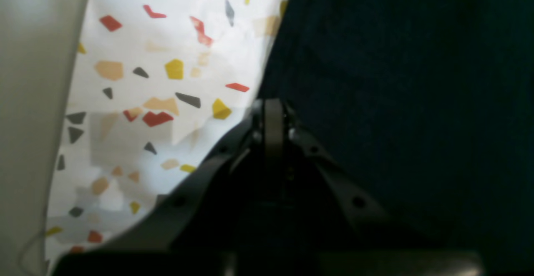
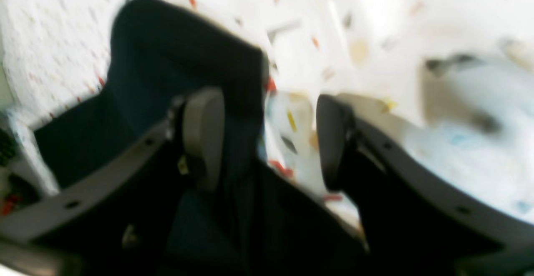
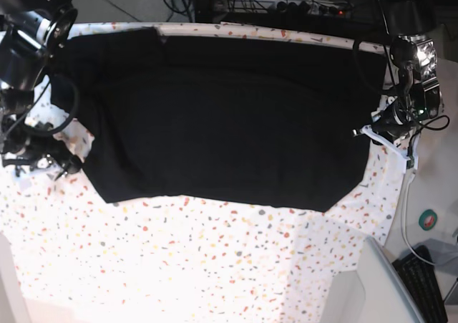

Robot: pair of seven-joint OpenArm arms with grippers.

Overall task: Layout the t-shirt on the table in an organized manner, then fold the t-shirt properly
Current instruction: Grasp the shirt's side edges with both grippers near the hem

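T-shirt (image 3: 229, 115) lies spread flat on table (image 3: 215, 266), arms flanking it.

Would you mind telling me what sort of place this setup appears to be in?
Probably a robotics lab: cables and equipment behind the table, a keyboard at its side, and a t-shirt spread between two robot arms.

Base: desk (image 3: 215, 266) glare-washed at bottom | right wrist: heavily blurred, overexposed | left wrist: dim, soft-focused
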